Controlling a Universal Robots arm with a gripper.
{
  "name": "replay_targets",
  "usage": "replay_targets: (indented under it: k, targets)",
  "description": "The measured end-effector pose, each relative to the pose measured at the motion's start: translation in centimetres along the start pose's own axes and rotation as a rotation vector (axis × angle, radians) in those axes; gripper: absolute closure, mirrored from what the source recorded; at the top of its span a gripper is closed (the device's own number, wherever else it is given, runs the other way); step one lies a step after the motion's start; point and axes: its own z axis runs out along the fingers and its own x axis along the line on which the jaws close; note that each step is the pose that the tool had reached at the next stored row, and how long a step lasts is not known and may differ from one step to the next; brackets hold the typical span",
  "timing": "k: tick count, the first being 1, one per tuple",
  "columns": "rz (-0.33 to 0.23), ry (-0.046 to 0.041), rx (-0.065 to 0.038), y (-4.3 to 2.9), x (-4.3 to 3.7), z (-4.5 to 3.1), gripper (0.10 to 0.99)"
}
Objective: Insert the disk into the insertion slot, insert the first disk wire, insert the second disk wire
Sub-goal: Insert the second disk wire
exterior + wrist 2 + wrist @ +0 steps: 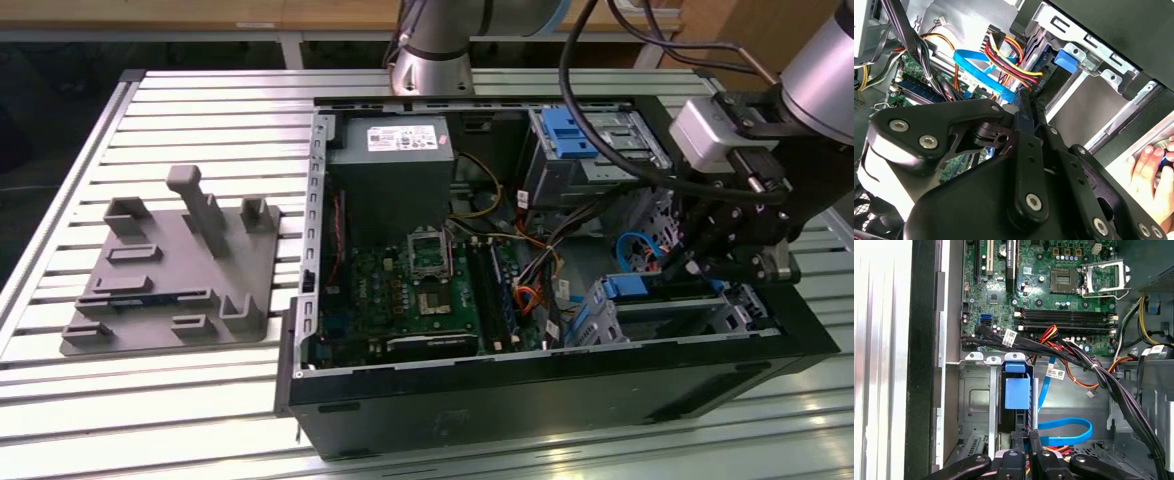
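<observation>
Item: PC case [534, 385], side open, on the slatted desk [200, 120]; grey fixture [174, 270] lies beside it, towards the exterior view's left. Item: disk [1017, 392], which I judge to be seated in the slot [974, 400], its blue carrier end facing the motherboard [1054, 295]; in the exterior view the slot [727, 315] sits at the case corner nearest the exterior view's right. Item: gripper [1029, 436], reached down into the case just beside the disk's wire end, fingers drawn together to a narrow gap. The bundle of red, yellow and black power wires [1009, 57] ends in a black plug right at the tips. I take it they pinch the blue data wire's end, but I cannot tell for sure. Item: blue data wire [1074, 424], looping across the case floor to the gripper's tips. Item: a person's hand [1149, 165] at the case edge, apart from the fingers. Step in hand, by my reading: first disk wire. Handling note: I square the blue wire's plug to the disk's socket, push straight along the socket axis with low force, keep the power wires out from under the tips, and keep clear of the hand.
</observation>
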Motion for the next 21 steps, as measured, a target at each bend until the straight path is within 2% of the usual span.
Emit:
replay_targets:
  k: [16,18,19,21]
  targets:
    - [0.000,-0.0004,0.000,-0.03,0.13,0.60,0.925]
    - [0.000,-0.0008,0.000,-0.03,0.13,0.56,0.918]
    - [0.000,0.0000,0.000,-0.02,0.12,0.44,0.851]
    - [0.000,-0.0002,0.000,-0.01,0.11,0.19,0.851]
